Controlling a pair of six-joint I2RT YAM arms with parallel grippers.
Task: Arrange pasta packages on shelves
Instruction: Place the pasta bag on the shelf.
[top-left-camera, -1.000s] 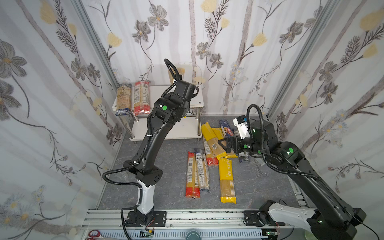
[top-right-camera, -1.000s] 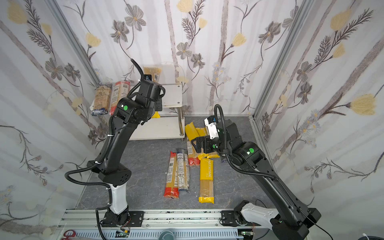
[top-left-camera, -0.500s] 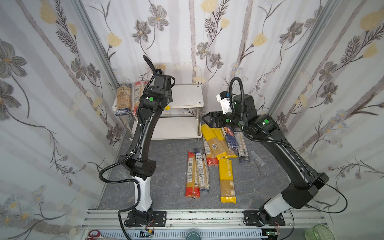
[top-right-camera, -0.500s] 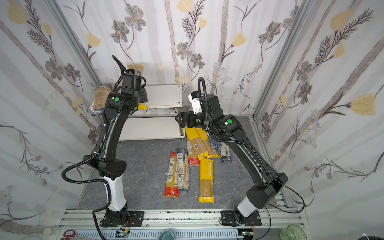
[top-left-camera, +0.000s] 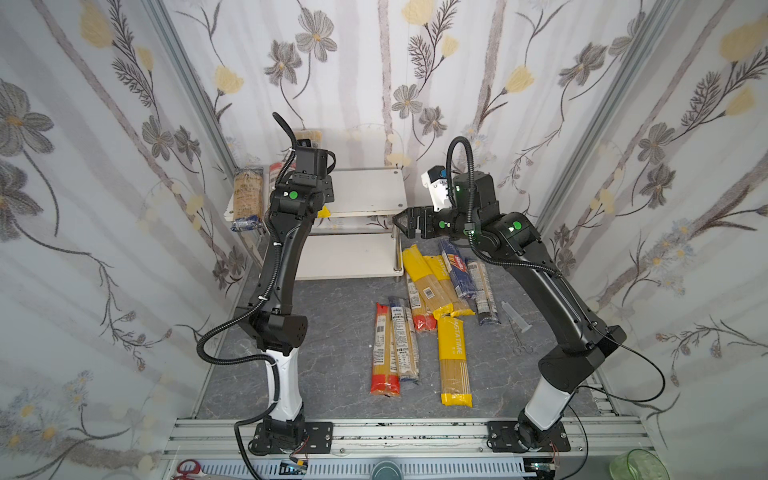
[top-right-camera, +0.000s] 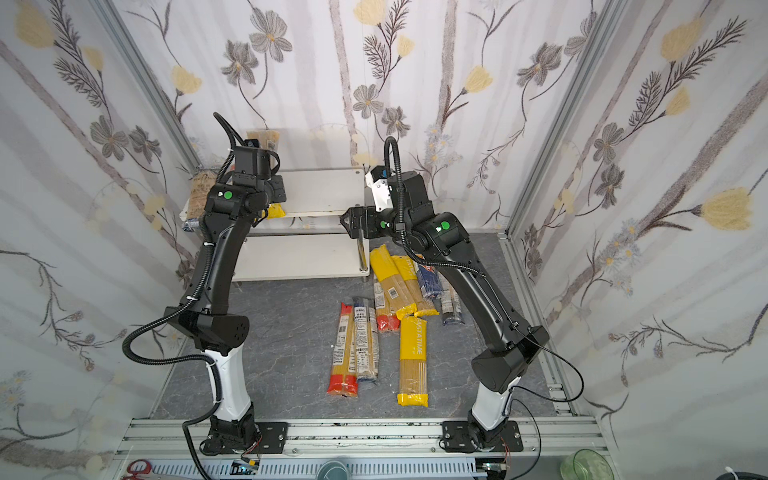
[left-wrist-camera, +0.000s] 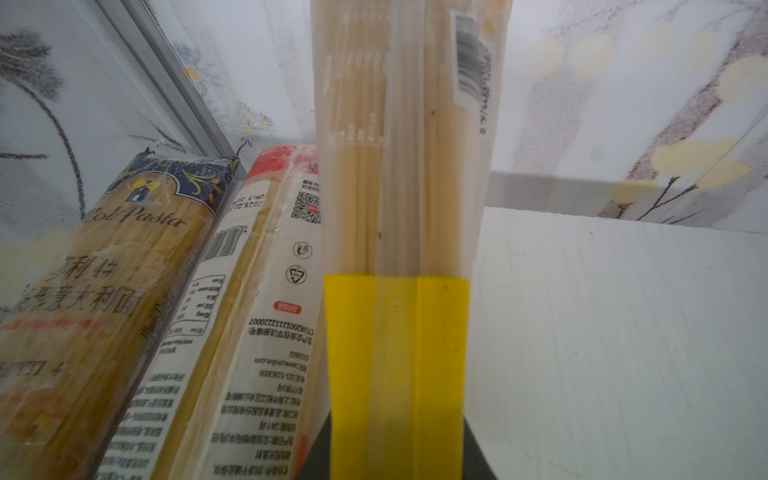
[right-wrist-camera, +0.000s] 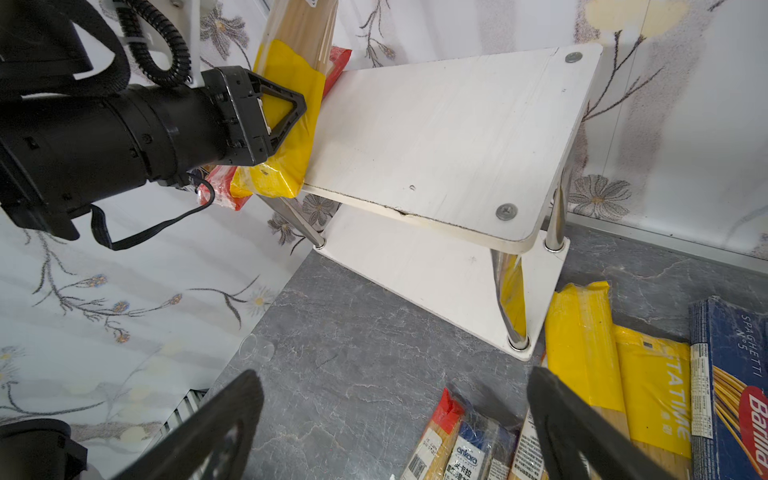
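- Left gripper (right-wrist-camera: 291, 110) is pinching the yellow end of one yellow-ended packet (left-wrist-camera: 399, 166), jaws narrow on it. That packet is tilting up steeply, with its yellow end sitting at the front edge of the top board of the shelves (top-left-camera: 370, 191).
- Right gripper (right-wrist-camera: 392, 382) is hanging wide open with nothing in it, just off the front right corner of the shelves and above the counter (top-left-camera: 332, 316).
- The shelves are showing two white boards, one over the other. Only three shiny posts are showing in the right wrist view.
- Two more packets are lying flat at the left end of the top board. The Mol Pasta packet (top-left-camera: 248, 199) is outermost, and a red-ended shelf packet (left-wrist-camera: 266, 291) is lying between it and the held one.
- Eight packets are lying on the counter, all pointing roughly the same way:
- Three yellow ones. A yellow pair (top-left-camera: 422, 274) is lying side by side by the shelves' right foot, and the PASTATIME packet (top-left-camera: 455, 361) is lying nearer the arm bases.
- Two red-ended ones. The long red packet (top-left-camera: 384, 349) is sitting leftmost, and the tucked red packet (top-left-camera: 415, 299) is poking out beside the yellow pair.
- Three blue or dark ones: the ankara packet (top-left-camera: 403, 345), the Barilla packet (top-left-camera: 455, 266) and a dark-ended packet (top-left-camera: 482, 291).
- So eleven packets are showing in all.
- One syringe (top-left-camera: 515, 313) and one scissor-like tool (top-left-camera: 519, 347) are lying by the right arm.
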